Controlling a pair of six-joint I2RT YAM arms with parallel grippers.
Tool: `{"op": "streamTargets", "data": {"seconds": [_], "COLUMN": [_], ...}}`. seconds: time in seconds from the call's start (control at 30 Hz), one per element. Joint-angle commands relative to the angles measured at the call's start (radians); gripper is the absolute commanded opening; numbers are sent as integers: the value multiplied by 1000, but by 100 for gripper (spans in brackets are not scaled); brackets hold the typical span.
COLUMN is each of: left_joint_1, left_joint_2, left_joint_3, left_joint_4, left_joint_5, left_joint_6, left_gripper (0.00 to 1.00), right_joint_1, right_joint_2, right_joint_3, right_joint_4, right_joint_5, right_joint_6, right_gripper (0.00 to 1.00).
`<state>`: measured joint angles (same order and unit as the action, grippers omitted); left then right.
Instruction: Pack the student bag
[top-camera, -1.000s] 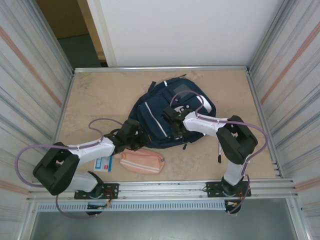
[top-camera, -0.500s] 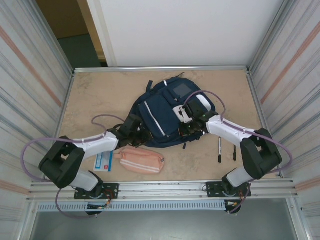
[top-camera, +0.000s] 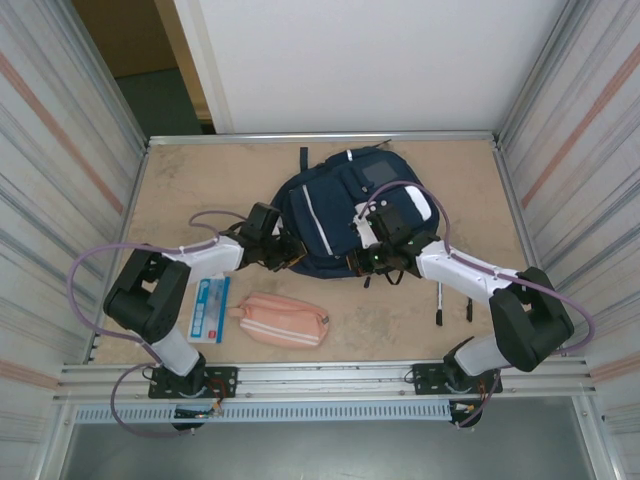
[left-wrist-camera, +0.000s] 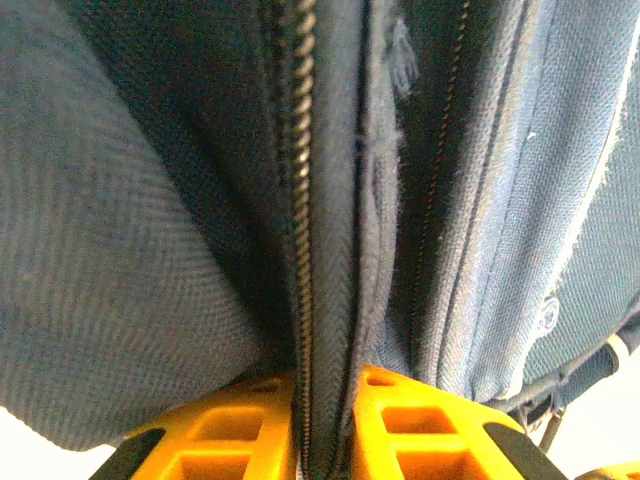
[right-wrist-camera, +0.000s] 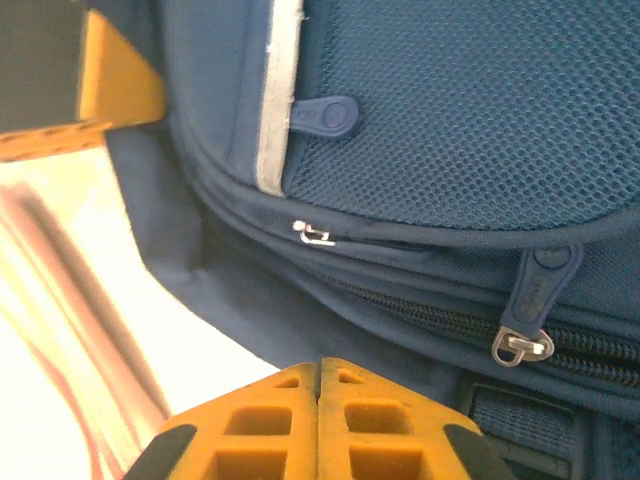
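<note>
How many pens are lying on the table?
2. The first pen lies on the table right of the pink pouch; the second pen lies just right of it. Others may be hidden under the arms or backpack.

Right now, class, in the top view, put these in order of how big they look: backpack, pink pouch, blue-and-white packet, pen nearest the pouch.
1. backpack, by far the largest
2. pink pouch
3. blue-and-white packet, somewhat smaller than the pouch
4. pen, smallest
</note>
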<state>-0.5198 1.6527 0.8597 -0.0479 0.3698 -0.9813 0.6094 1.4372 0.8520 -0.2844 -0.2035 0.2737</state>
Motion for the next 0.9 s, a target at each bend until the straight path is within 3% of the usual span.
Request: {"op": "streamTargets", "data": {"seconds": [0.0, 0.1, 0.2, 0.4, 0.67, 0.87], "left_joint_1": [-13, -14, -13, -14, -14, -15], "left_joint_2": [-6, -56, -105, -160, -209, -205], "left_joint_3": [-6, -57, -107, -143, -187, -206], "left_joint_4": [8, 4, -9, -44, -74, -59], "left_joint_5": [64, 54, 25, 61, 56, 46], "left_joint_6": [16, 21, 20, 48, 66, 59], "left_gripper": [19, 20, 20, 24, 25, 24], "right_joint_1": [-17, -76, -79, -73, -38, -17], "right_joint_2": [0, 10, 38, 151, 297, 313], "right_joint_3": [75, 94, 128, 167, 252, 303], "right_joint_4": [-112, -139, -175, -183, -242, -260], "right_joint_5": [185, 109, 151, 85, 282, 236], "right_joint_6": [102, 137, 120, 76, 10, -25], "right_gripper": [24, 33, 37, 30, 33, 31]}}
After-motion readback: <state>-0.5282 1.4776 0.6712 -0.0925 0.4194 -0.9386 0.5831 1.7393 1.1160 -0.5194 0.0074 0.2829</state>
